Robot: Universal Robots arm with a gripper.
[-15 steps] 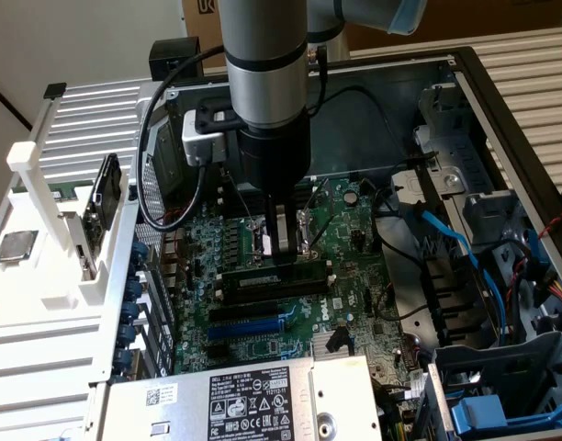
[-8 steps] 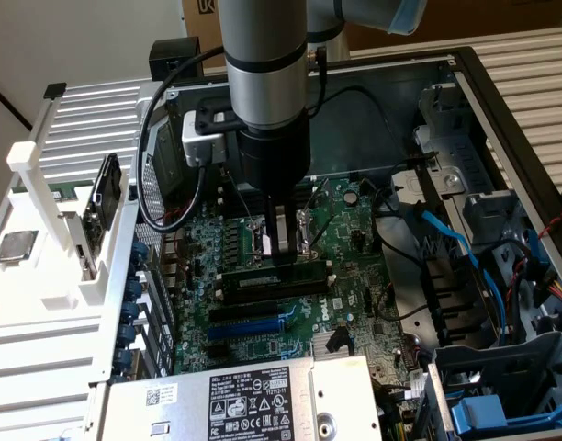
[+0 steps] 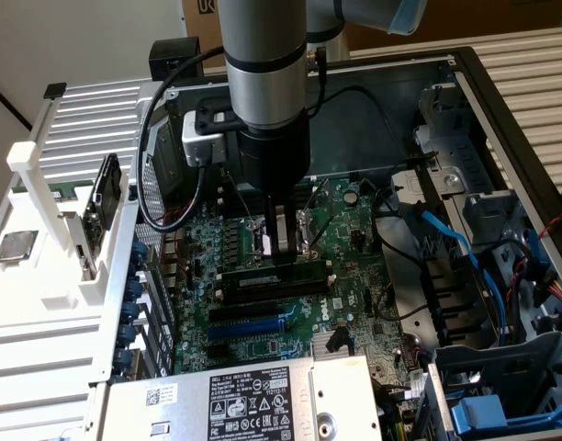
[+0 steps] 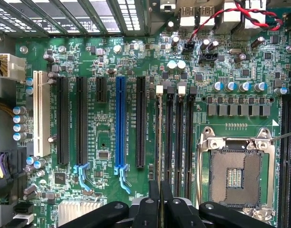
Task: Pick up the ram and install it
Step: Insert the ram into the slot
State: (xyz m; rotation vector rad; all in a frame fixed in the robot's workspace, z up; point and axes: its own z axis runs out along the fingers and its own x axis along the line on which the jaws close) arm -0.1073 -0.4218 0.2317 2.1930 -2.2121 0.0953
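My gripper (image 3: 281, 250) reaches straight down from the arm onto the green motherboard (image 3: 345, 276) inside the open computer case. It is shut on the ram (image 3: 261, 276), a long dark stick lying along the row of black memory slots (image 3: 281, 288). In the wrist view the ram (image 4: 159, 142) shows edge-on as a thin line between my gripper's (image 4: 160, 192) black fingers (image 4: 149, 209). It lines up with the memory slot farthest from the processor socket (image 4: 236, 175). I cannot tell how deep it sits in that slot.
Three more black memory slots (image 4: 179, 137) lie beside the ram. Black card slots, a blue one (image 4: 120, 123) and a white one (image 4: 39, 114) lie on the ram's other side. The case wall, blue cables (image 3: 446, 241) and a power supply (image 3: 235, 400) ring the board. A square silver chip (image 3: 15, 246) rests on the white rack.
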